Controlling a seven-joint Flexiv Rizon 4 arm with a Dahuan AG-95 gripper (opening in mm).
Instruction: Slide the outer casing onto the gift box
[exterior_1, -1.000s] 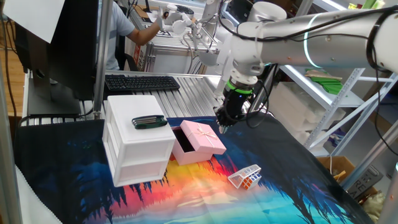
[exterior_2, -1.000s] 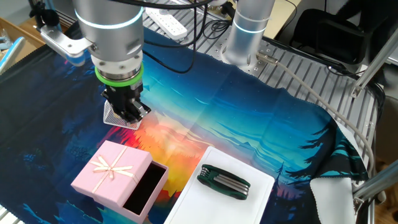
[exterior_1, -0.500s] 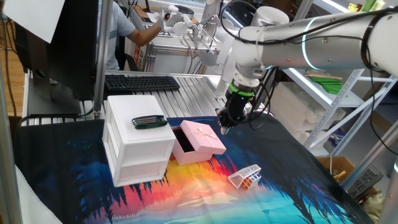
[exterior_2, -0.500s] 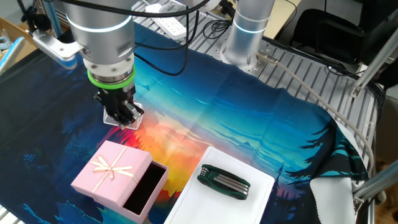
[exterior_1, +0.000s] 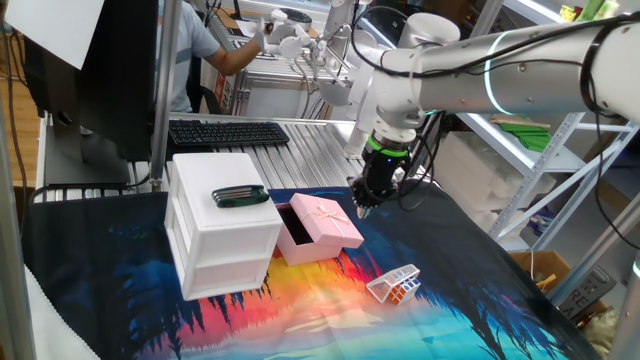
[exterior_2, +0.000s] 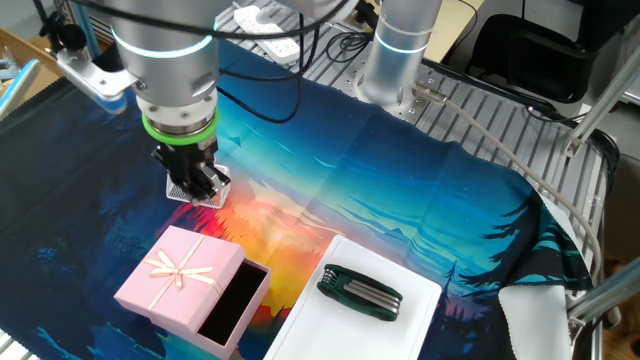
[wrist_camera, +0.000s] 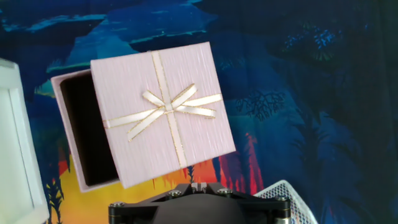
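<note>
The step in hand appears to be the approach: the outer casing lies only partway over the gift box, skewed a little, so that a strip of the tray's dark interior shows on the side facing the white drawer cabinet. Both rest on the printed table mat, the tray close beside the cabinet front. The gripper hangs above the mat on the casing's far side from the cabinet, apart from it and holding nothing; its fingers read as close together in the fixed views, but the gap is not resolved and the hand view shows only the gripper base, so whether it is spread or pressed together cannot be told. In my judgement the next move calls for lowering the fingertips to the casing's free edge and pushing it level toward the cabinet, keeping it square so it does not bind on the tray walls. The casing is pale pink cardboard with a fine linear grain, square, bearing a gold ribbon cross and bow. The tray is matching pink card, shallow, dark inside. The cabinet is smooth white plastic; a dark green folding hex key set lies on top. A white mesh basket leans on a coloured puzzle cube on the mat nearby.
</note>
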